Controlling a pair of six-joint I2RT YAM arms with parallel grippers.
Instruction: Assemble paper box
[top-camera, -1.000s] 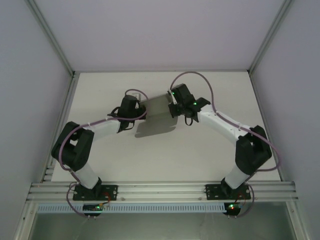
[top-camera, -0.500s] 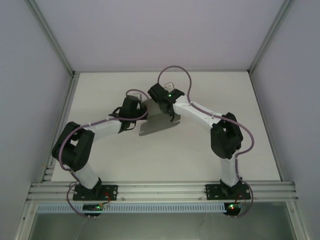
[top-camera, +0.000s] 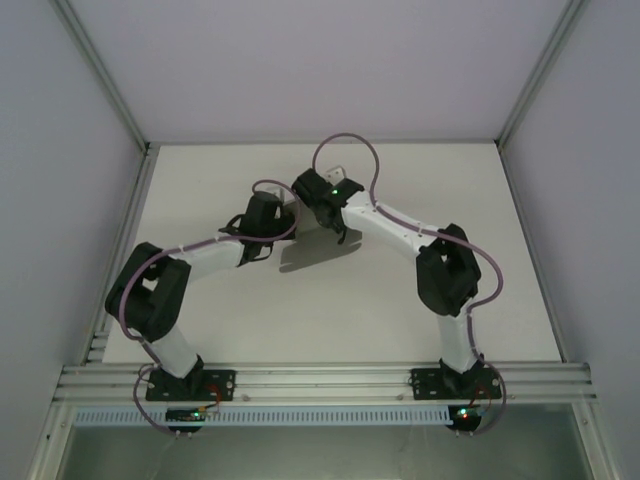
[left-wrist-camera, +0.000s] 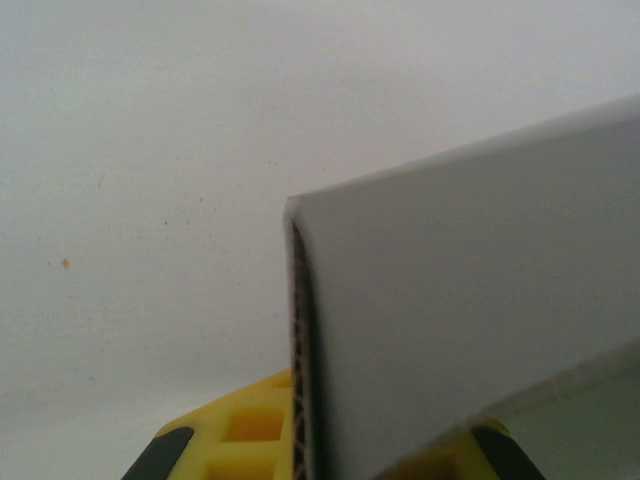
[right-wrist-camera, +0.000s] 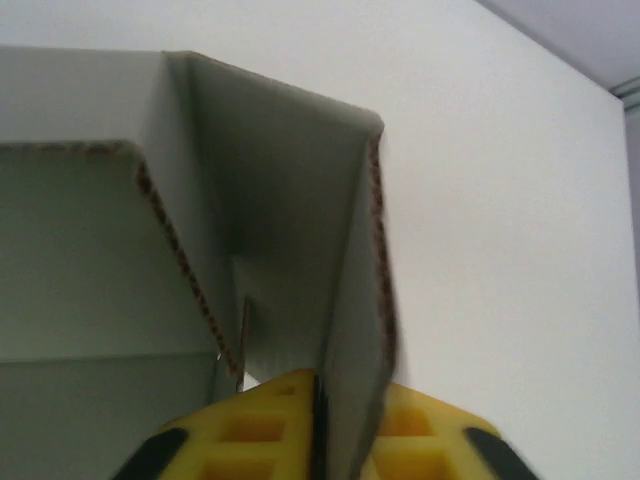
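The paper box (right-wrist-camera: 280, 200) is grey corrugated card, held above the table between both arms. In the right wrist view its walls stand folded up, and one upright flap runs down between the yellow fingers of my right gripper (right-wrist-camera: 345, 425), which is opening. In the left wrist view a flat grey panel (left-wrist-camera: 470, 300) fills the right side, and its cut edge sits between the fingers of my left gripper (left-wrist-camera: 320, 445), shut on it. From above, my left gripper (top-camera: 276, 213) and right gripper (top-camera: 320, 208) meet mid-table. A pale corner of the box (top-camera: 338, 172) shows behind them.
The white table (top-camera: 400, 300) carries the box's shadow (top-camera: 315, 255) just in front of the grippers. Pale walls and metal posts close in the left, right and back sides. An aluminium rail (top-camera: 320, 380) with the arm bases runs along the near edge.
The right arm has swung left over the box, its elbow folding inward and its gripper turning at the box's right side. The left arm has stayed put.
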